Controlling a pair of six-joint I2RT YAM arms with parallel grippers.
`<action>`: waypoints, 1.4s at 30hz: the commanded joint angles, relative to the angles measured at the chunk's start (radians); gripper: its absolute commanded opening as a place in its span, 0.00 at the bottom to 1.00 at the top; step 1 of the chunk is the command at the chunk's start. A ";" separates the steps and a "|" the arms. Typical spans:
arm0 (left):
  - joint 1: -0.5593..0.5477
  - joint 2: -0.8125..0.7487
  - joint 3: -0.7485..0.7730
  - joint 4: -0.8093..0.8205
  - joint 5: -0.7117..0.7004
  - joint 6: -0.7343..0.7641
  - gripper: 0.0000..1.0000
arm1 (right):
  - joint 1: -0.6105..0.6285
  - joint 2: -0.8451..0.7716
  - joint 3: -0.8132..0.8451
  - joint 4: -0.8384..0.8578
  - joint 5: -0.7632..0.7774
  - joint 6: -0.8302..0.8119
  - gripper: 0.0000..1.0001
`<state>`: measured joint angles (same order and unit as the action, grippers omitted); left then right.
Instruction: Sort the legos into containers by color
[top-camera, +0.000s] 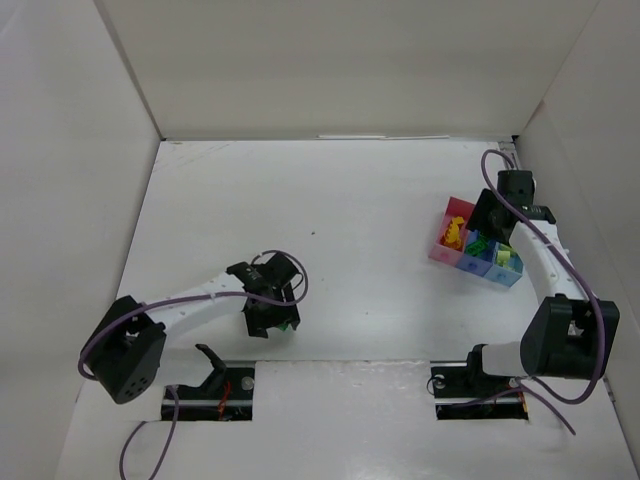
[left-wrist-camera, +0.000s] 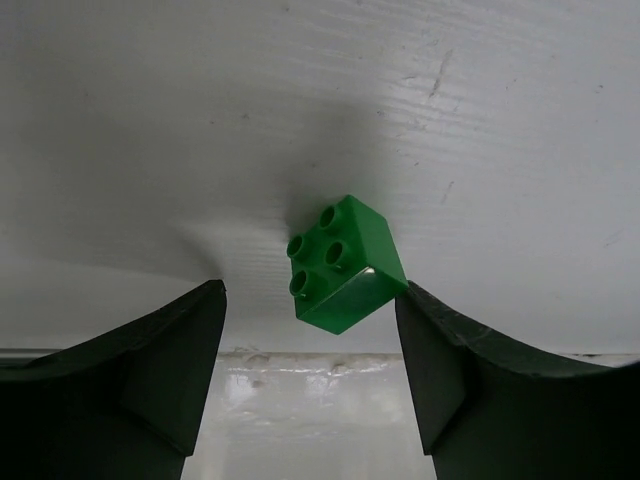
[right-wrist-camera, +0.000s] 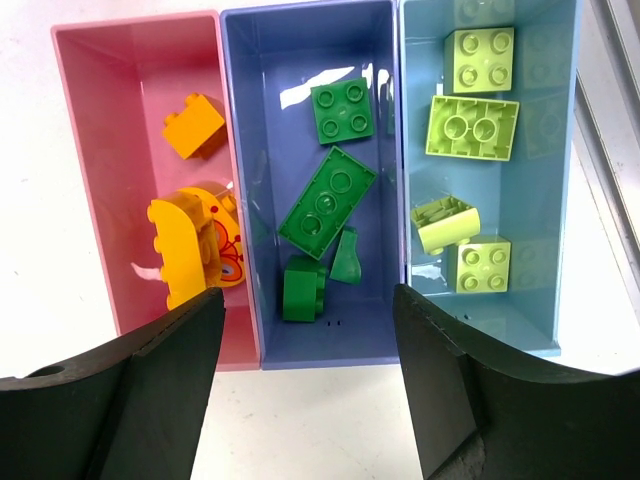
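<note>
A dark green lego (left-wrist-camera: 345, 265) lies on the white table between the fingers of my left gripper (left-wrist-camera: 310, 300), which is open. Its right finger (left-wrist-camera: 440, 350) sits at the brick's corner and its left finger (left-wrist-camera: 170, 350) stands well apart. From above, this gripper (top-camera: 270, 318) is low over the same lego (top-camera: 289, 325) near the front edge. The containers are a pink bin (right-wrist-camera: 85, 200) with orange-yellow pieces (right-wrist-camera: 190, 245), a dark blue bin (right-wrist-camera: 300, 40) with dark green bricks (right-wrist-camera: 327, 200), and a light blue bin (right-wrist-camera: 540, 300) with pale yellow-green bricks (right-wrist-camera: 472, 127). My right gripper (right-wrist-camera: 307, 300) hangs open and empty above them.
The joined bins (top-camera: 476, 250) stand at the right of the table under the right arm (top-camera: 560, 300). White walls enclose the table on the left, back and right. Two cut-outs at the near edge hold the arm bases (top-camera: 215, 390).
</note>
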<state>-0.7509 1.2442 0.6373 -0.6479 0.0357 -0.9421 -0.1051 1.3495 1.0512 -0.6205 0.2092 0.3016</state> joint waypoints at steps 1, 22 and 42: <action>-0.027 0.035 0.050 -0.029 -0.059 0.009 0.65 | -0.004 -0.030 0.003 0.044 -0.019 -0.021 0.73; -0.036 -0.011 0.151 0.146 0.039 0.138 0.13 | 0.010 -0.088 -0.026 0.148 -0.358 -0.166 0.73; 0.128 0.003 0.421 0.988 0.785 0.240 0.21 | 0.369 -0.429 -0.224 0.693 -1.084 -0.379 0.73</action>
<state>-0.6464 1.2201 1.0115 0.1253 0.6250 -0.6044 0.2470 0.9348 0.8577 -0.1314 -0.8417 -0.0883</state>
